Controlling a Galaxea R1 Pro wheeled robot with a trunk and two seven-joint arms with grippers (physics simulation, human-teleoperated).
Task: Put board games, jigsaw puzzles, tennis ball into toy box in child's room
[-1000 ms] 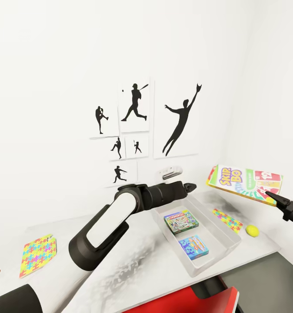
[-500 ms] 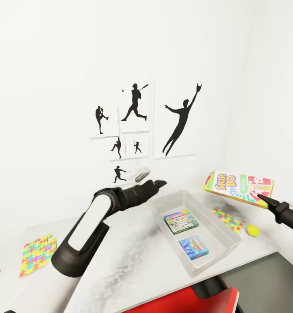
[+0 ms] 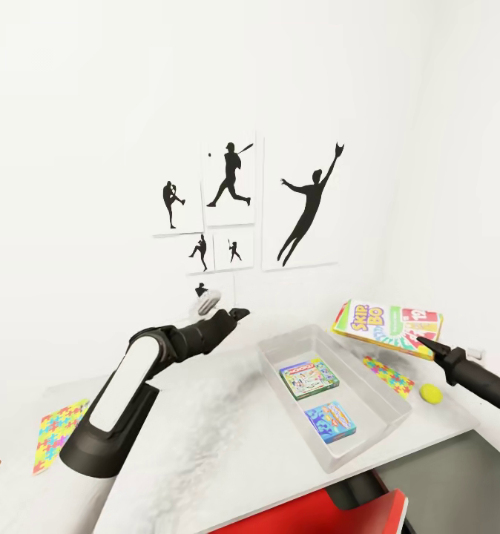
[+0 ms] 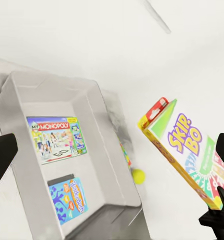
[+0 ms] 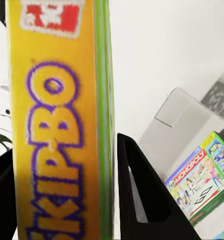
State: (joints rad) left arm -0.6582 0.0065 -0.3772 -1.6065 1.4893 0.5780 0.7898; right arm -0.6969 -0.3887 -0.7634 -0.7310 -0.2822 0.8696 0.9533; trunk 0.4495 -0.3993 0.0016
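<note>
My right gripper (image 3: 426, 343) is shut on the yellow-green Skip-Bo board game (image 3: 387, 325), holding it in the air beside the far right of the grey toy box (image 3: 303, 343). In the right wrist view the game's edge (image 5: 57, 125) sits between both fingers. Inside the box lie a Monopoly board game (image 3: 309, 377) and a light blue board game (image 3: 330, 420). One jigsaw puzzle (image 3: 389, 374) and the tennis ball (image 3: 431, 393) lie on the table right of the box. Another jigsaw puzzle (image 3: 61, 432) lies at the far left. My left gripper (image 3: 235, 314) hovers open, left of the box.
The pale table (image 3: 228, 437) stands against a white wall with black sports silhouette pictures (image 3: 231, 178). A red chair (image 3: 317, 512) sits at the table's near edge. The table's right end drops off just past the ball.
My left arm has pulled back to the left, away from above the toy box. My right gripper has carried the Skip-Bo game left and slightly lower, closer to the box.
</note>
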